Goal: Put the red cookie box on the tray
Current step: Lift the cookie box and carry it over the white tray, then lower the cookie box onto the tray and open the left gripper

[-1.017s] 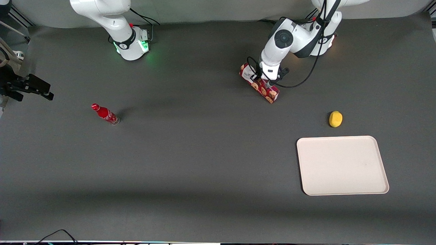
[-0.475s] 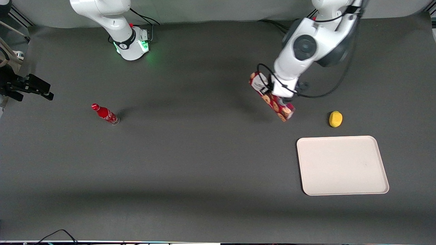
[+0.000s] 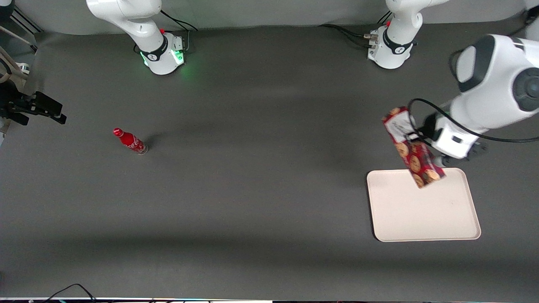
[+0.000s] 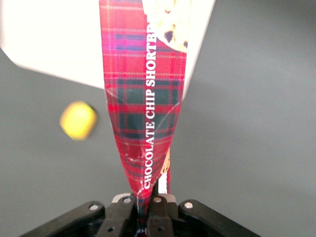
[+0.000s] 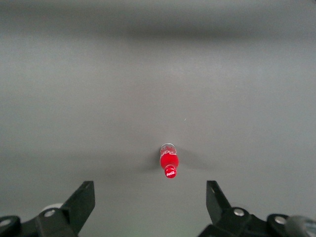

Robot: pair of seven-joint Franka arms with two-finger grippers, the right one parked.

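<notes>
My left gripper (image 3: 438,158) is shut on the red cookie box (image 3: 412,147), a long red plaid carton with cookie prints and a white label at its upper end. It holds the box in the air, tilted, with the lower end over the tray's edge farthest from the front camera. The cream-white tray (image 3: 423,212) lies flat on the dark table toward the working arm's end. In the left wrist view the box (image 4: 145,98) runs out from between my closed fingers (image 4: 159,207), squeezed thin there, with the tray (image 4: 54,39) below it.
A yellow ball (image 4: 78,120) lies on the table near the tray; the arm hides it in the front view. A small red bottle (image 3: 129,141) stands toward the parked arm's end, also in the right wrist view (image 5: 169,163). The table is dark grey (image 3: 252,189).
My gripper has lifted the red cookie box off the table and carried it toward the front camera and the working arm's end, from near the arm's base to the tray's edge.
</notes>
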